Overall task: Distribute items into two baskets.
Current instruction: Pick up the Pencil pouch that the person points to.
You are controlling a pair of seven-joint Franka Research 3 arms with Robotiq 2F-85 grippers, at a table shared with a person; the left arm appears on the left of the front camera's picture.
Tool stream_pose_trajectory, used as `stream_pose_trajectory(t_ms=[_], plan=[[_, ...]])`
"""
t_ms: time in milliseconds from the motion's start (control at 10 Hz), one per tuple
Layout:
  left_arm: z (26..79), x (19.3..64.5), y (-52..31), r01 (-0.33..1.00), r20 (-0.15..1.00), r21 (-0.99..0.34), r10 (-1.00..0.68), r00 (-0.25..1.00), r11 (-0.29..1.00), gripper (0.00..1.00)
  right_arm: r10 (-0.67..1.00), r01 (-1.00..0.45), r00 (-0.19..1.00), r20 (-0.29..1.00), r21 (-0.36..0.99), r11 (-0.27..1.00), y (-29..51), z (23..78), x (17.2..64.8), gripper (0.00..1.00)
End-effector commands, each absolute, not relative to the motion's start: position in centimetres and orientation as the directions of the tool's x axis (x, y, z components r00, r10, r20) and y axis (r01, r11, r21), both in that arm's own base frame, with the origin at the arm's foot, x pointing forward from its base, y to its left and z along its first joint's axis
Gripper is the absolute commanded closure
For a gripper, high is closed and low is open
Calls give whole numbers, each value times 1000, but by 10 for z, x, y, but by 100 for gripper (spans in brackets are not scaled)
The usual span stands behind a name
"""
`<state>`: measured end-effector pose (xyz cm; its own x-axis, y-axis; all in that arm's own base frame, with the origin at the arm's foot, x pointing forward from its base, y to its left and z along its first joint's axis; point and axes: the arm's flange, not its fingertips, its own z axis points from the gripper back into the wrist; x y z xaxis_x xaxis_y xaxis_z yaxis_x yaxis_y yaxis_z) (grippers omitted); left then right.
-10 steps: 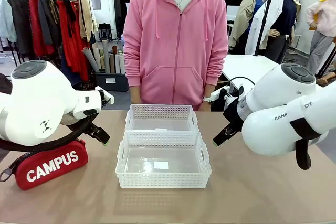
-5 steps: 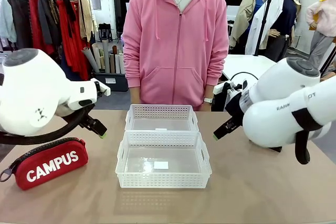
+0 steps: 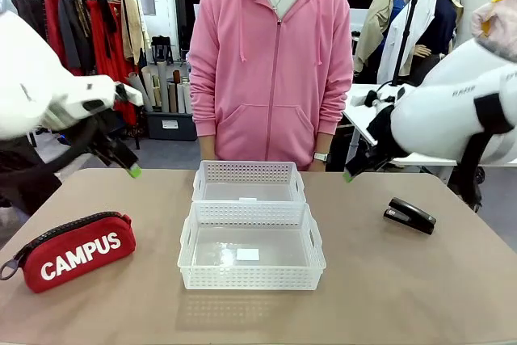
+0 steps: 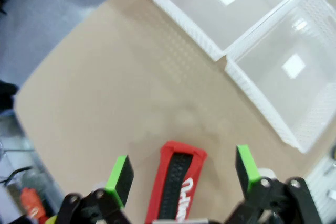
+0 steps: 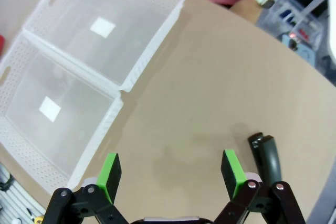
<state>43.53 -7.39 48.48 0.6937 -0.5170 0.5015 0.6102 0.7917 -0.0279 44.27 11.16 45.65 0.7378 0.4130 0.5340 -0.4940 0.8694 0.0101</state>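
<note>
Baskets are sitting empty in the middle of the table [image 3: 388,296], the near basket [image 3: 250,279] and the far basket [image 3: 246,172] pressing rim to rim, one behind the other as seen from the robot's side. That pairing is probably giving both arms a short reach to either one. The red pouch [image 3: 77,252] is lying flat on the robot's left, apart from the near basket, and the black stapler [image 3: 409,215] is resting on the right, well apart from both baskets. Each item is lying on one arm's own side, so it looks as though each arm is being given its own item to carry in.

The left gripper [image 4: 182,167] is hanging above the table with its green pads spread wide, gripping nothing; its wrist view is looking down on the pouch, which is lining up between the fingers. The right gripper [image 5: 171,170] is likewise hanging high with its jaws gaping and touching nothing, and the stapler is showing just outside one of its fingers. Neither item is in a basket yet, so the sorting appears to be only beginning.
</note>
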Motion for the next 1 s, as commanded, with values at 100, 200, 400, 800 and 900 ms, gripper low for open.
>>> stream_pose_trajectory(t_ms=[100, 200, 400, 800, 900], plan=[[528, 437, -11, 654, 570, -151, -476, 670, 741, 0, 331, -477, 751, 571, 124, 870, 63, 487, 460, 0], [538, 433, 5, 640, 594, -157, -446, 670, 753, 0, 309, -470, 754, 579, 148, 870, 52, 495, 461, 0], [565, 418, 55, 615, 656, -189, -367, 659, 766, 0, 243, -441, 763, 599, 206, 874, 18, 512, 462, 0], [590, 397, 111, 533, 700, -194, -265, 664, 823, 0, 131, -451, 754, 643, 362, 816, -42, 537, 450, 0], [593, 393, 122, 518, 707, -205, -241, 665, 830, 0, 100, -453, 743, 662, 388, 803, -55, 542, 443, 0]])
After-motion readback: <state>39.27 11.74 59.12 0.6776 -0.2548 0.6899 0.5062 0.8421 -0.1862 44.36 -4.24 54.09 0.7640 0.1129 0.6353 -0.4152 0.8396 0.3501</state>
